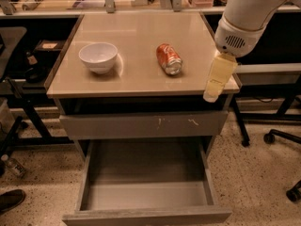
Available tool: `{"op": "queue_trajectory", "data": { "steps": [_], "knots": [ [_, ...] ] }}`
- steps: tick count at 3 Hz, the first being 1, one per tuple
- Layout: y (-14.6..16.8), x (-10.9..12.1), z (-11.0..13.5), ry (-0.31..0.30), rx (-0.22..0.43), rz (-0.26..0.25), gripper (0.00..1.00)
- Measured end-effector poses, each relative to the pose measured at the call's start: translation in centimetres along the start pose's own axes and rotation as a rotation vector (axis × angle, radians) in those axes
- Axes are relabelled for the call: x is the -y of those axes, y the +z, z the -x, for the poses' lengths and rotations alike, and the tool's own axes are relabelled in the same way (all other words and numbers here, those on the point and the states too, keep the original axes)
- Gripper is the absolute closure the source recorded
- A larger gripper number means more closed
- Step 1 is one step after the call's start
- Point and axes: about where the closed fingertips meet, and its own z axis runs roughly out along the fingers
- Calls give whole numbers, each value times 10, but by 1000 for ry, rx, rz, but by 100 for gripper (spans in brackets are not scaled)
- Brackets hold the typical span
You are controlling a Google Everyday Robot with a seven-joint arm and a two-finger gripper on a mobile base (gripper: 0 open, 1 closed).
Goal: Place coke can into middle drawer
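At table's right front edge, gripper hangs tip-down, arm angling in from upper right. Holds nothing; grip state: can't tell. Coke can lies on its side mid-tabletop, right of bowl. Middle drawer open below. Step: pre-grasp approach. Next, I'd say: shift left over can, align w/ body, descend.

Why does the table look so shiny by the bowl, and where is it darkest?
Camera view: light from above glares off the smooth tabletop, leaving a bright patch beside the white bowl. The coke can glints too. It is darkest in the gap under the tabletop, and the middle drawer is shaded toward its back. The gripper, at the tabletop's right edge, is brightly lit.
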Motion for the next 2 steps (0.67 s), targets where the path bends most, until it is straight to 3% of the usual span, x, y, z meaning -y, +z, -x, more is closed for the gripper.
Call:
{"op": "queue_trajectory", "data": {
  "steps": [1,2],
  "knots": [
    [-1,4,28,39,16,-12,0],
    [-1,-13,81,28,22,-18,0]
  ]
}}
